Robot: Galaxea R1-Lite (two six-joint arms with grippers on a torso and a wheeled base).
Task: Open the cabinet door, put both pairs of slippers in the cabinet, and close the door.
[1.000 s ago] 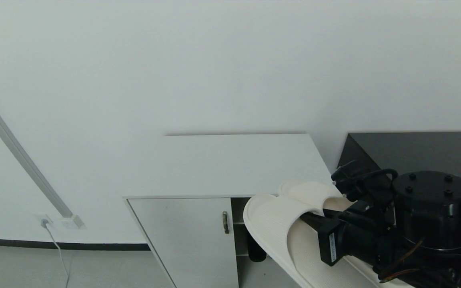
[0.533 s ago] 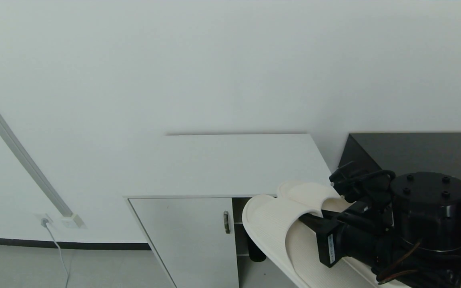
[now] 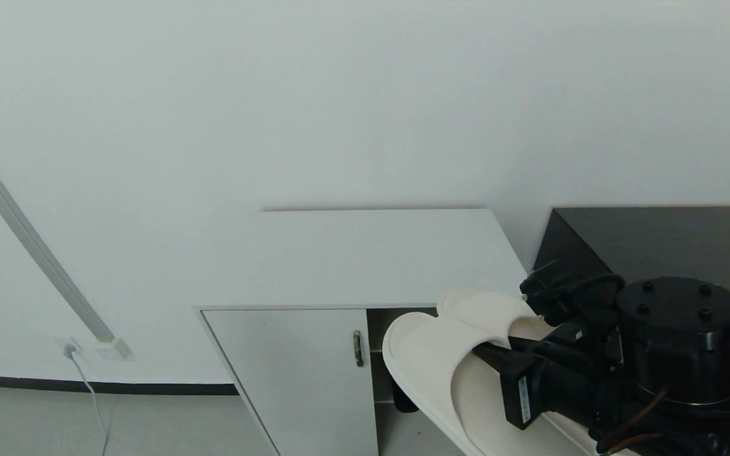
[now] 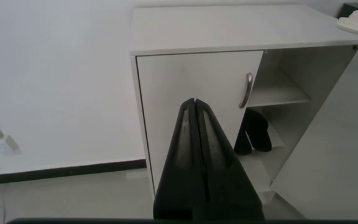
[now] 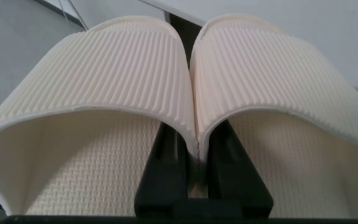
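Right gripper (image 5: 194, 160) clamped on cream slipper pair (image 5: 129, 68), held near white cabinet (image 3: 371, 259), at its open right side. Left gripper (image 4: 195, 112): fingers pressed together, empty.

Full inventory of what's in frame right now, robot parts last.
cabinet: one, white, against the wall; left door shut, right door open
door handle: one, grey, on the left door
slippers: one pair, cream, held before the open compartment
dark footwear: one pair, black, inside the cabinet under the upper shelf
dark tabletop: one, black, right of the cabinet
wall socket: one, white, cable plugged in, low on the wall
cable trunking: one, grey, slanting down the wall
left gripper: black, shut, empty, facing the cabinet
right gripper: black, shut on the slippers
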